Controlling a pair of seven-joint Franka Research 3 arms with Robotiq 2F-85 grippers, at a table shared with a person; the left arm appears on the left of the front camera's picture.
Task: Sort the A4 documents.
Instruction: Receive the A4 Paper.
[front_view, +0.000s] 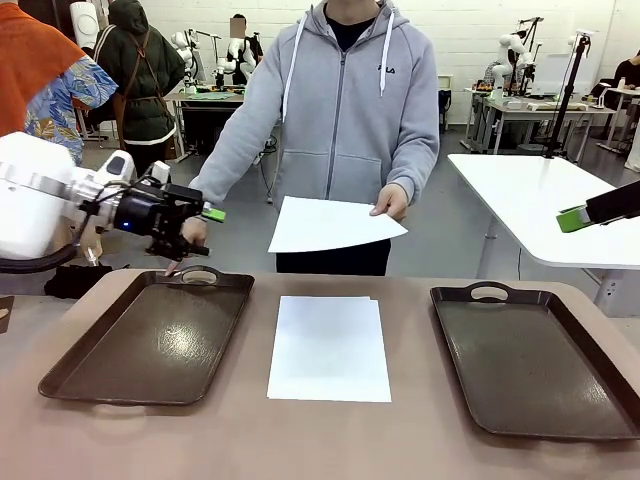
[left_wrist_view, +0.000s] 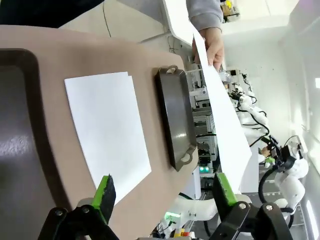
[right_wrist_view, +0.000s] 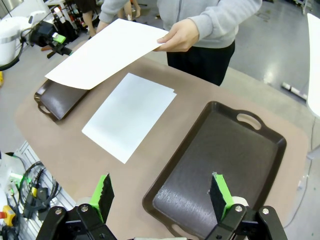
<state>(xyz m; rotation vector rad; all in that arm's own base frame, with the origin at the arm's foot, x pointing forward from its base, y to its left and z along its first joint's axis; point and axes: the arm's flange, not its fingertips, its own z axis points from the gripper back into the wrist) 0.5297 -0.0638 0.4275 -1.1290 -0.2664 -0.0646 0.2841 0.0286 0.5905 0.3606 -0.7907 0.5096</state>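
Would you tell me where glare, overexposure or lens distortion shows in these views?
Front view: sharp and evenly lit, with white glare streaking the left tray. Left wrist view: rolled sideways, the far room washed out, so the held sheet nearly merges with it. Right wrist view: sharp, evenly lit, only a soft sheen on the near end of the right tray.

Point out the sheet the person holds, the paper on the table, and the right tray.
Held sheet (front_view: 325, 224), front view, its middle.
Paper on the table (front_view: 330, 348), front view, centre of top sheet.
Right tray (front_view: 530, 365), front view, bare floor.
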